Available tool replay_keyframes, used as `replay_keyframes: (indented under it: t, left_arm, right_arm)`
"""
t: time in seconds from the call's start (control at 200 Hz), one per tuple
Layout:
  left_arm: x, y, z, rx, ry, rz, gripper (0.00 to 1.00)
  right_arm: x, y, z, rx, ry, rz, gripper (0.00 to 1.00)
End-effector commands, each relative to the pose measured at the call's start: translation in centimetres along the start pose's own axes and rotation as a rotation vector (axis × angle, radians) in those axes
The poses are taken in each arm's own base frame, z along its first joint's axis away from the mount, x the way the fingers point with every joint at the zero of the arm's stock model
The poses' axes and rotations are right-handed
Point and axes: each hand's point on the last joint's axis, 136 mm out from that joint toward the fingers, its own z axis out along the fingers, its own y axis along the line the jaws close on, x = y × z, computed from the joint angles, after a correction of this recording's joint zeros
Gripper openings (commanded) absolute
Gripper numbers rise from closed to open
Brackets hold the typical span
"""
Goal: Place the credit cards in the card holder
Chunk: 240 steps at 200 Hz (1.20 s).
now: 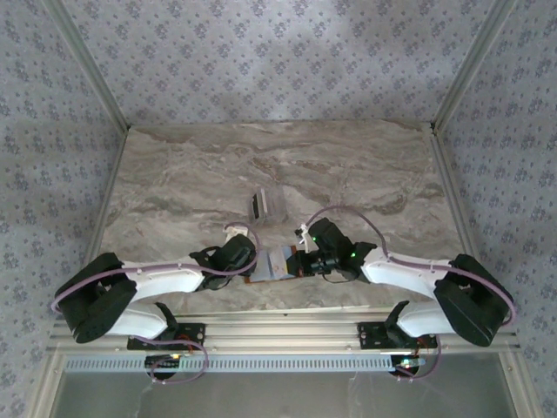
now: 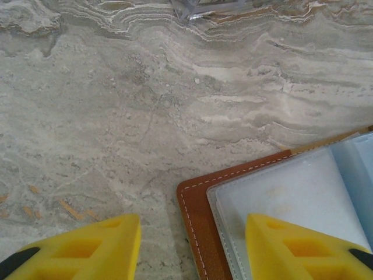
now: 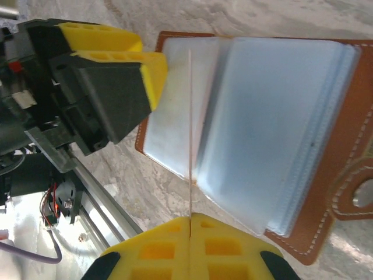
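Here my right fingers (image 3: 202, 232) pinch a thin pale card (image 3: 189, 116) for the brown leather wallet (image 3: 348, 122), whose edge my half-spread left fingers (image 2: 288, 248) straddle without holding.

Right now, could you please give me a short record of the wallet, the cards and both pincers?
wallet: open on the table, clear sleeves up
left pincer: open, one finger over the wallet's corner, one over the table
right pincer: shut on a thin sheet seen edge-on; card or sleeve, cannot tell
cards: on the table beyond the wallet, apart from it
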Motion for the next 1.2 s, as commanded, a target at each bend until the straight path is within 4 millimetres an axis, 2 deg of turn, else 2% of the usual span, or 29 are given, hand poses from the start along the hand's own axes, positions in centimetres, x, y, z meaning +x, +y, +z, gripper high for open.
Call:
replay_keyframes:
  t: [0.0, 0.39, 0.69, 0.994, 1.194]
  left_arm:
    - [0.1, 0.3, -0.3, -0.009, -0.011, -0.006, 0.48]
    - [0.7, 0.2, -0.3, 0.013, -0.004, -0.012, 0.41]
    - [1.0, 0.4, -0.1, 0.004, 0.001, -0.012, 0.40]
    - [1.0, 0.5, -0.1, 0.001, -0.002, -0.012, 0.40]
    - [1.0, 0.7, -0.2, -0.006, -0.005, -0.012, 0.39]
  right_arm:
    - [0.5, -0.3, 0.4, -0.025, 0.030, 0.053, 0.00]
    - [1.0, -0.3, 1.7, -0.069, 0.077, 0.095, 0.00]
    - [1.1, -0.8, 1.7, -0.077, 0.083, 0.140, 0.00]
    - [1.2, -0.2, 3.1, -0.130, 0.122, 0.156, 0.00]
    - [0.8, 0.3, 3.3, -0.153, 0.127, 0.156, 0.00]
